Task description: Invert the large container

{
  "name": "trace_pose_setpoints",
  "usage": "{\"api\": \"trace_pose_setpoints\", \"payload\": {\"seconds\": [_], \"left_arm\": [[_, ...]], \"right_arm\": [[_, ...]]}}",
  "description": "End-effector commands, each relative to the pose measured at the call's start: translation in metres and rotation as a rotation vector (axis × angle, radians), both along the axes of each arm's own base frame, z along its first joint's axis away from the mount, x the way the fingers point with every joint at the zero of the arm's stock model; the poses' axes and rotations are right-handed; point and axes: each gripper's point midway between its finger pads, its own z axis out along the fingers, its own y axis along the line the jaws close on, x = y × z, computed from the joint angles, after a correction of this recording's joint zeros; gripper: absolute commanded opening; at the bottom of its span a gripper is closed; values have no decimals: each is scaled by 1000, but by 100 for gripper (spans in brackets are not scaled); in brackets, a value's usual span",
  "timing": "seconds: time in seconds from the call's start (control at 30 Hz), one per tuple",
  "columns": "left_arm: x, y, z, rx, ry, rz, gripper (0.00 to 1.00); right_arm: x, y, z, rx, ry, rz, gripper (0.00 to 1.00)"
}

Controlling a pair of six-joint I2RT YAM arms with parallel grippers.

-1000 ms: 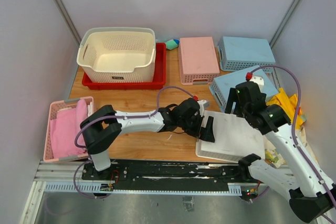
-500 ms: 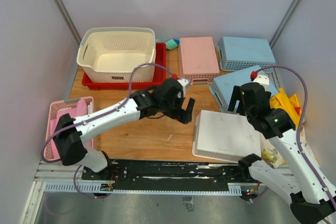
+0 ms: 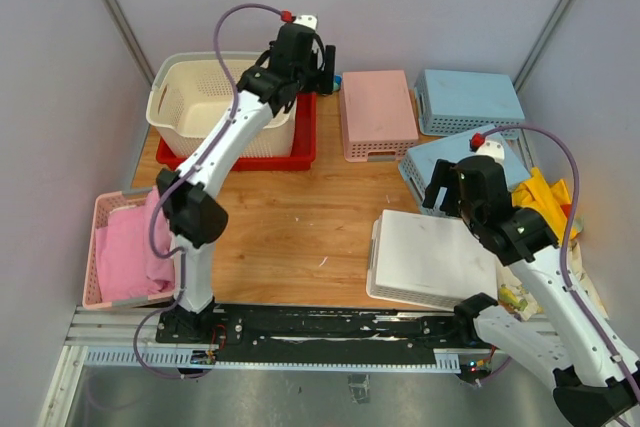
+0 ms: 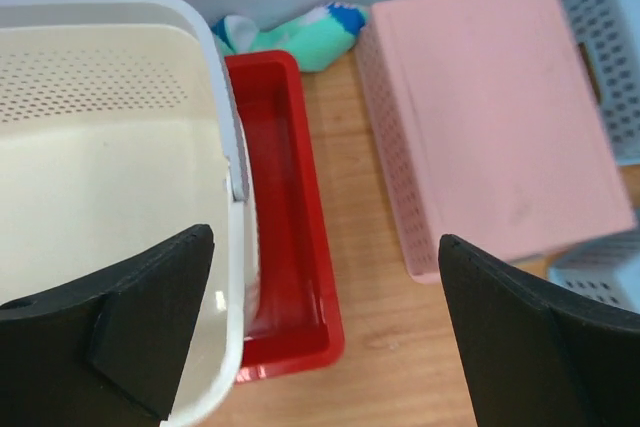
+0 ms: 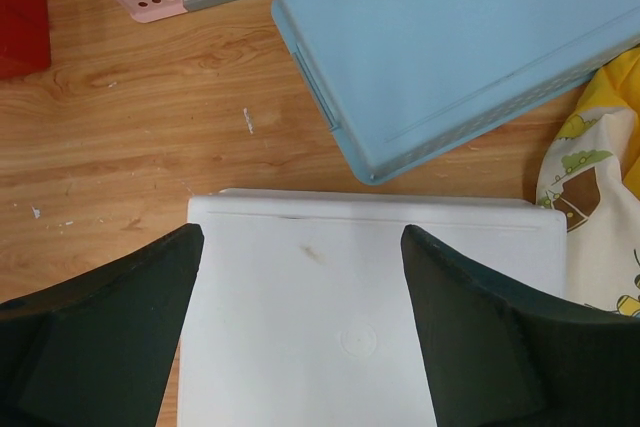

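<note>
Looking down on a wooden bench (image 3: 290,227) carrying seven containers. Finding the large container (image 3: 185,97), cream and perforated, under and to the left of the left gripper (image 4: 325,277), standing open side up inside a shallow red tray (image 4: 290,247) and holding nothing. Hovering with that left gripper above the container's right wall, jaws spread wide and gripping nothing, one finger over the cream interior and the other over the bench beside the tray.

Seeing one white basket (image 5: 360,307) lying base up directly beneath the right gripper (image 5: 300,277), its jaws likewise spread and gripping nothing. Counting two blue baskets, both base up: one (image 3: 455,162) just ahead of the right gripper, the other (image 3: 468,99) farther ahead. Counting two pink baskets: one (image 3: 378,112) base up just right of the left gripper, one (image 3: 100,247) well to its left and nearer the arm bases, holding a pink cloth (image 3: 130,247).

Noting a yellow printed cloth (image 3: 545,202) right of the right gripper, no lettering legible. Noting a small green-and-blue fabric item (image 4: 300,37) ahead of the left gripper. Noticing a round moulded mark (image 5: 357,340) on the white base, too faint for reading.
</note>
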Motion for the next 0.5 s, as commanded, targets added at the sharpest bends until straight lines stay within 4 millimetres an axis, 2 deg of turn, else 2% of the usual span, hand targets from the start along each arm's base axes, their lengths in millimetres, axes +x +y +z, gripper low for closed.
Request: {"api": "trace_pose_setpoints", "payload": {"seconds": [0.0, 0.1, 0.17, 0.2, 0.27, 0.33, 0.47], "left_arm": [[40, 39, -61, 179, 123, 83, 97], [50, 38, -91, 157, 186, 51, 90], [52, 37, -110, 155, 223, 42, 80], [53, 37, -118, 160, 238, 45, 73], [51, 36, -122, 158, 248, 43, 58], [50, 38, -112, 151, 232, 44, 43], [41, 46, -61, 138, 141, 52, 9]], "right_arm": [[-6, 1, -1, 29, -17, 6, 83], [-8, -1, -3, 27, -20, 5, 83], [-9, -1, -5, 25, -15, 8, 83], [-9, 0, -6, 25, -12, 7, 83], [-8, 0, -8, 23, -5, 10, 82], [-8, 1, -9, 23, -1, 12, 82], [-6, 4, -9, 27, -1, 20, 82]]}}
